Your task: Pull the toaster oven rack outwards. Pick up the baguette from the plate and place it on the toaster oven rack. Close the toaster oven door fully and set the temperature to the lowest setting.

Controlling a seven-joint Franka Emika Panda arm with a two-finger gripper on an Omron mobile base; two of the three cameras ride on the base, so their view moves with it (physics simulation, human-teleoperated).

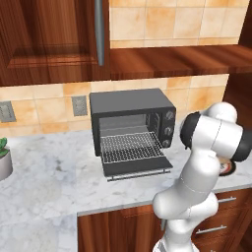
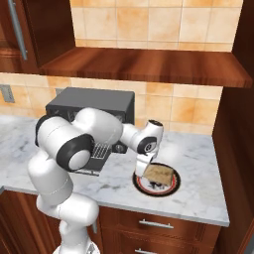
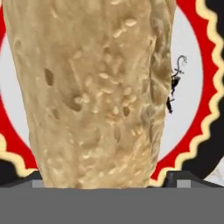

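Tan baguette [image 3: 92,92] on plate [image 3: 192,70] | jaws spread wide, straddling it | not yet gripped

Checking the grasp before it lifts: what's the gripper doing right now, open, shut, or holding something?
Gripper: open, jaws either side of the pale tan seeded baguette on the red-rimmed round plate; nothing held yet.
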